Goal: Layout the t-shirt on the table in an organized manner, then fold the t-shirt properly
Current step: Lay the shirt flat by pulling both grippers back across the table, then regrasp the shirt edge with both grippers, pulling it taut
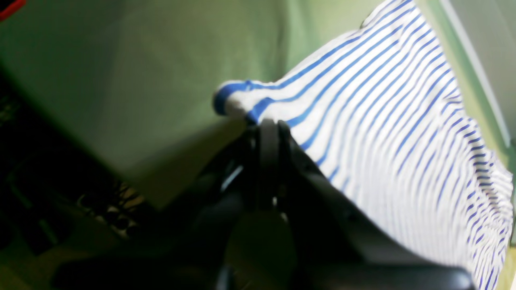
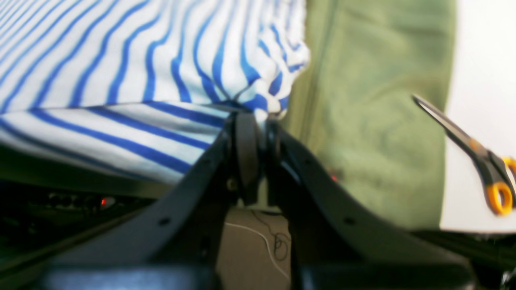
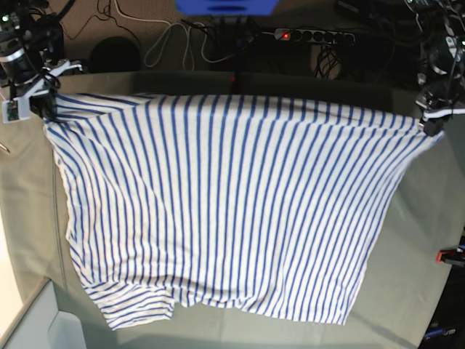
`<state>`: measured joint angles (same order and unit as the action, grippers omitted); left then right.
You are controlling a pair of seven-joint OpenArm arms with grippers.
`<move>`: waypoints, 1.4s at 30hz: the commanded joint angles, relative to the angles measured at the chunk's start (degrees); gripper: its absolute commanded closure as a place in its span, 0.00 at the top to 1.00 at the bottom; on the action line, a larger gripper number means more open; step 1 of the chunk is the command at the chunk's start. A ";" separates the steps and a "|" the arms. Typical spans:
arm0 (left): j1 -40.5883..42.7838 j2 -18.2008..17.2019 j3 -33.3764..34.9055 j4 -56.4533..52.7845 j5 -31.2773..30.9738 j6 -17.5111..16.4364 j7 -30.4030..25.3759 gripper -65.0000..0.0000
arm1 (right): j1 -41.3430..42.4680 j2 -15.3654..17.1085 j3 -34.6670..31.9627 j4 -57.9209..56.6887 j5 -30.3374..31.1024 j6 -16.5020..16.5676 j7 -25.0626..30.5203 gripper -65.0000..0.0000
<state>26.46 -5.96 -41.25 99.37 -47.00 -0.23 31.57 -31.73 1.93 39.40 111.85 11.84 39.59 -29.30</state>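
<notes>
The white t-shirt (image 3: 225, 203) with thin blue stripes hangs stretched between both grippers, its lower part draping onto the pale green table (image 3: 421, 240). In the base view my right gripper (image 3: 45, 109) pinches the shirt's top left corner and my left gripper (image 3: 430, 125) pinches the top right corner. The left wrist view shows the black fingers of the left gripper (image 1: 269, 123) shut on a striped edge of the t-shirt (image 1: 383, 121). In the right wrist view the right gripper (image 2: 258, 121) is shut on bunched cloth of the t-shirt (image 2: 141, 72). A short sleeve folds under at the bottom left.
Orange-handled scissors (image 2: 483, 161) lie on a white surface beyond the table's edge, to the right in the right wrist view. A red clamp (image 3: 450, 256) grips the table's right edge. A power strip (image 3: 312, 35) and cables lie on the floor behind the table.
</notes>
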 commanded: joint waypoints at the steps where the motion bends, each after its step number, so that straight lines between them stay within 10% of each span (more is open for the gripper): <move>1: 0.14 -0.77 -0.72 0.80 -0.16 0.01 -1.81 0.00 | -0.58 -0.22 0.91 1.07 0.08 0.41 1.30 0.00; 15: -3.82 -0.77 -0.37 0.28 -0.07 0.01 -1.81 0.00 | 2.93 0.57 -4.54 -1.30 -0.36 0.41 0.77 0.00; 30: -17.62 -1.30 6.75 -4.65 0.81 0.45 -1.73 0.00 | 21.04 -0.22 -7.79 -11.59 -18.65 0.41 0.77 0.00; 42: -34.06 -1.21 12.38 -18.80 14.96 0.27 -2.25 0.00 | 36.43 3.74 -7.88 -28.12 -19.88 0.41 1.21 0.00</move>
<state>-6.52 -6.28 -28.67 79.24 -31.77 0.27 30.89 3.81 4.71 31.29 82.54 -8.47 39.62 -29.58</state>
